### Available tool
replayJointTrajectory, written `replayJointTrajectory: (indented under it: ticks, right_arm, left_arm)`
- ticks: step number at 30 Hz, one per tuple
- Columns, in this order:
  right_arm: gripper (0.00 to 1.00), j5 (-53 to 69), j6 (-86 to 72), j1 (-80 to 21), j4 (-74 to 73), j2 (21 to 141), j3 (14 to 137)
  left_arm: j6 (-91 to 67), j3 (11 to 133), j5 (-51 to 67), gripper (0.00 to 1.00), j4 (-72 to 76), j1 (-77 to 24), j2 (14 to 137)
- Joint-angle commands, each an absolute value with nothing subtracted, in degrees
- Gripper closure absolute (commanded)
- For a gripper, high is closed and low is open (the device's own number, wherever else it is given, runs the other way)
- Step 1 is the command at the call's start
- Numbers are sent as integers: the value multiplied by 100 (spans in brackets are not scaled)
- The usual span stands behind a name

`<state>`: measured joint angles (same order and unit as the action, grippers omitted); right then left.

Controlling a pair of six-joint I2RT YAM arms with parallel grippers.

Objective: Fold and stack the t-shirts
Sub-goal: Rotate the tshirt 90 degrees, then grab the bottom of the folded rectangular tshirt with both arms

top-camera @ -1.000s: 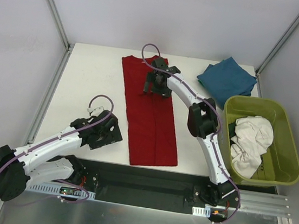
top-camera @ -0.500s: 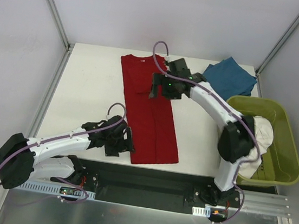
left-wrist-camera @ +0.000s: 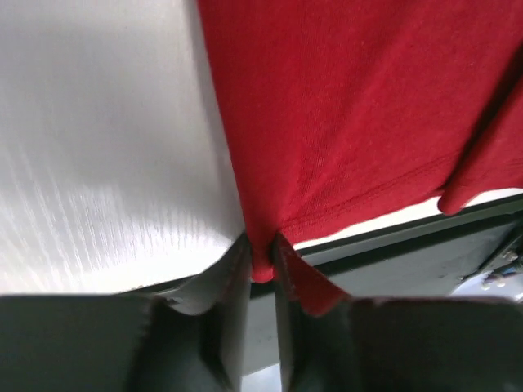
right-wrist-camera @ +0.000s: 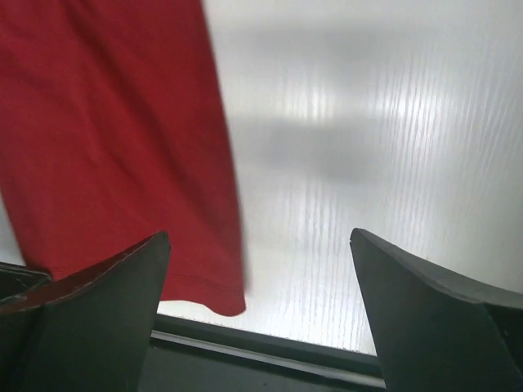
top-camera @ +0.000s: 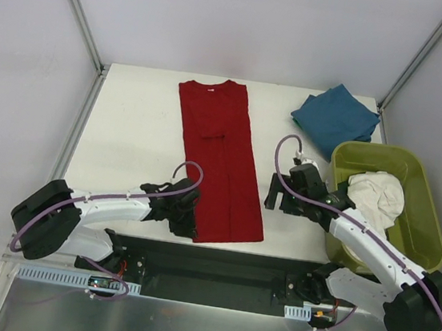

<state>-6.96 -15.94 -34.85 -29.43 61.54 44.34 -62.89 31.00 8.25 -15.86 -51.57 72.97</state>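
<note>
Left hand [left-wrist-camera: 260, 255]: I see it pinched on the red shirt [top-camera: 220, 161], near-left hem corner | right hand [top-camera: 275, 195]: spread wide, holding nothing, over the counter [top-camera: 128, 130] just right of that shirt | red shirt: long strip, flat mid-counter | teal shirt [top-camera: 336, 115]: folded, far right | white shirt [top-camera: 374, 199]: crumpled in green tub [top-camera: 432, 233]
</note>
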Motion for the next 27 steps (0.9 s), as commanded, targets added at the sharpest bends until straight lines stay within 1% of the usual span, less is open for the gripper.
replayJointTrajectory:
  ticks: [1,2,5,9,13,14,16,17,19,20,22,23,25,26,27]
  right_arm:
    - [3,-424,-2171,-3489,-2830,5608,3886]
    - [3,-291,-2241,-3489,-2726,5547,3667]
    - [2,517,-2337,-3568,-2384,5379,3288]
    - [1,940,-2574,-3840,-2110,5537,2840]
    - [7,1072,-2698,-4131,-1881,6071,2839]
    - [13,1072,-2750,-4200,-1846,6134,2848]
    - [18,1133,-2908,-4271,-1732,6266,2795]
    - [25,1142,-2944,-4315,-1731,6293,2786]
    - [32,1143,-2971,-4324,-1828,6407,2795]
    - [41,1143,-2988,-4342,-1924,6442,2795]
    - [48,1186,-2980,-4377,-1951,6512,2786]
    - [57,1187,-3014,-4420,-1916,6530,2734]
    - [65,1326,-3128,-4534,-1698,6609,2620]
    - [74,1397,-3320,-4587,-1548,6627,2428]
    - [78,1476,-3401,-4640,-1399,6644,2339]
  left_arm:
    - [-6275,2971,1010,92,-1582,-5247,7488]
    - [-6284,2918,1028,100,-1565,-5256,7471]
    - [-6354,2769,1020,100,-1582,-5265,7287]
    - [-6495,2628,1063,100,-1591,-5265,7041]
    - [-6583,2514,1072,100,-1591,-5265,6865]
    - [-6592,2488,1055,100,-1591,-5256,6847]
    - [-6644,2452,1020,100,-1617,-5256,6742]
    - [-6662,2426,1011,100,-1626,-5256,6715]
    - [-6706,2382,1002,100,-1635,-5256,6645]
    - [-6732,2347,1002,100,-1643,-5265,6627]
    - [-6767,2312,993,100,-1644,-5256,6539]
    - [-6776,2268,993,100,-1644,-5256,6513]
    - [-6803,2206,993,100,-1644,-5256,6381]
    - [-6838,2128,1011,100,-1644,-5265,6329]
    - [-6864,2092,1011,100,-1652,-5256,6206]
